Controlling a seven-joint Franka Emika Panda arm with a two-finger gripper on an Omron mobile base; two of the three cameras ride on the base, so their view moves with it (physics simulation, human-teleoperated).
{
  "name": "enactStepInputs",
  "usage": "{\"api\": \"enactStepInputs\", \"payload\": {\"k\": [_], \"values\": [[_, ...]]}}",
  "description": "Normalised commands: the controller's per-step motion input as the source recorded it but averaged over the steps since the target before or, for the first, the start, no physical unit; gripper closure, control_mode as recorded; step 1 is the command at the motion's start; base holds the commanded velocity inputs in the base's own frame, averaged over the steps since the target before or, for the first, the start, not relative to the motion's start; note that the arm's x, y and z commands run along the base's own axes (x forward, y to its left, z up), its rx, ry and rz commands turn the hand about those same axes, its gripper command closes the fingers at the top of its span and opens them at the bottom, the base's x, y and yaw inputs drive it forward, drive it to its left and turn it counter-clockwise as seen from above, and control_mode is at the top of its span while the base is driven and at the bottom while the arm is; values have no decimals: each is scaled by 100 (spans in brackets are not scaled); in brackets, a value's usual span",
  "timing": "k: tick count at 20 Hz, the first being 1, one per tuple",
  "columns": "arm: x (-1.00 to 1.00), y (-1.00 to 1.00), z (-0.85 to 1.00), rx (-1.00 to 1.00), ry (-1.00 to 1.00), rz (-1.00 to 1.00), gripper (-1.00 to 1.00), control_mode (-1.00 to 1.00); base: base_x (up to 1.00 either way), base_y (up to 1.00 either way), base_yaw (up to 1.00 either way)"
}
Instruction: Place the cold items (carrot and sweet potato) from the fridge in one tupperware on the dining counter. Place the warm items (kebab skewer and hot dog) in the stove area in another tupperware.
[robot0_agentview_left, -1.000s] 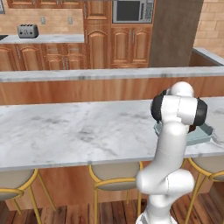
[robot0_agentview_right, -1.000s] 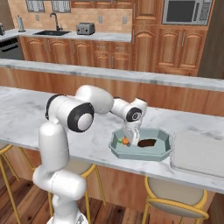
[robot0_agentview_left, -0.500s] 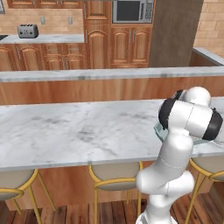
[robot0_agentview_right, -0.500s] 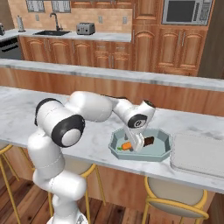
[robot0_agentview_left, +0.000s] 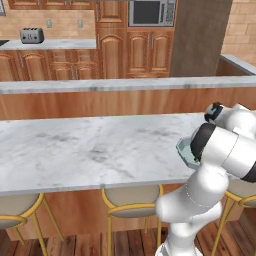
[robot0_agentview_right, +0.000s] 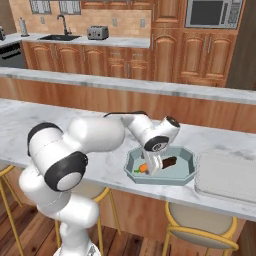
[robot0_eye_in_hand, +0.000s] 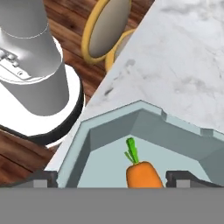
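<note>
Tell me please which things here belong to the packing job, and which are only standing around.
Belong to the job:
- orange carrot with green top, lying in the tub
- dark brown sweet potato, in the same tub
- grey-green octagonal tupperware tub
- flat pale grey rectangular tupperware beside it
- open gripper above the tub

Just standing around:
- silver toaster
- microwave
- gold-framed stools

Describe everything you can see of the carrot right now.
The carrot is bright orange with a short green leafy stub at its top. It lies on the floor of the grey-green octagonal tupperware on the marble dining counter, near the container's left side in the right base view, apart from the dark brown sweet potato beside it. The gripper hangs just above it with jaws open, the fingertips on either side of it, so it looks released, not held.
</note>
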Motion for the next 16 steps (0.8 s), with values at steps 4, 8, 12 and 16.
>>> {"api": "enactStepInputs", "payload": {"k": [4,8,12,16], "values": [[-32,0,15,5,1,-14,-100,-100,0,0,0],[-17,21,40,2,4,-15,-100,-100,0,0,0],[-13,16,83,1,16,-13,-100,-100,0,0,0],[-27,29,71,1,19,-18,-100,-100,0,0,0]]}}
